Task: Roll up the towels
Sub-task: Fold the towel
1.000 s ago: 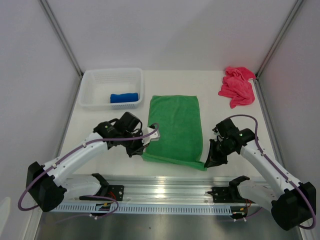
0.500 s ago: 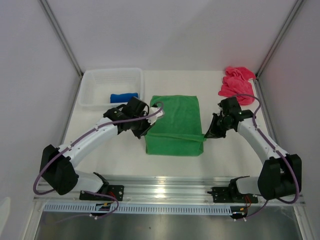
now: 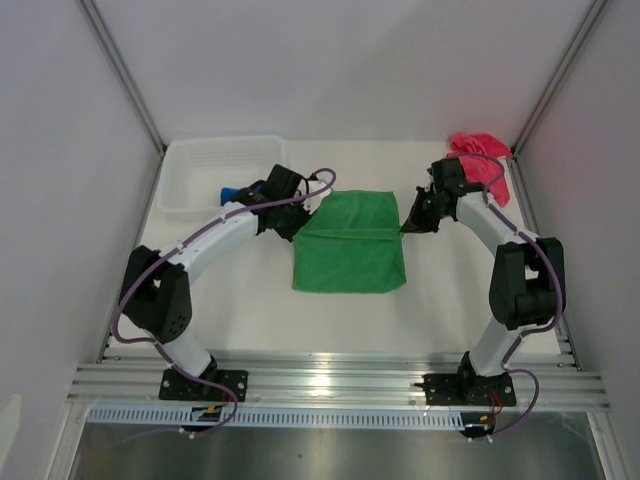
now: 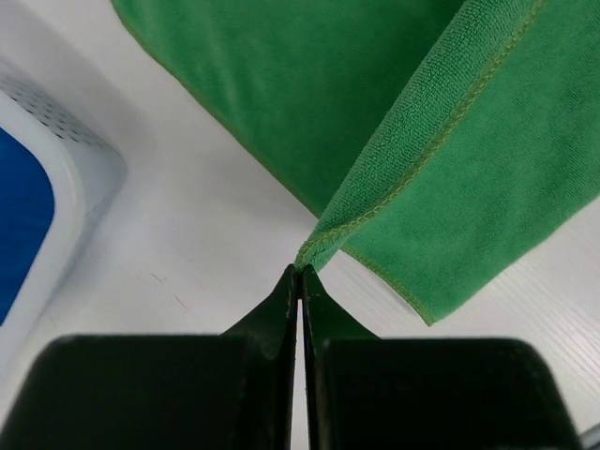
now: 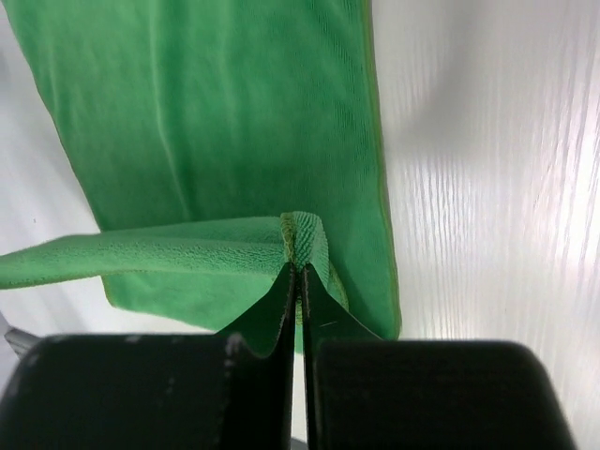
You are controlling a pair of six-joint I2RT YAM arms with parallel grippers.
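Both clamped on folded-over edge of green towel (image 3: pixel 350 262): left gripper (image 4: pixel 300 272) at left corner, right gripper (image 5: pixel 298 267) at right corner. Blue towel (image 4: pixel 14 234) in white basket (image 3: pixel 220 143), far left.

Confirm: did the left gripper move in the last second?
Yes: the left gripper moved toward the white basket, now beside its right wall, pinching a corner of the green towel.

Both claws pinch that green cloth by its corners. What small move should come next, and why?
Probably carry both corners farther back: the left gripper and right gripper pinch the green towel by its lifted edge, folded over but short of the far edge.
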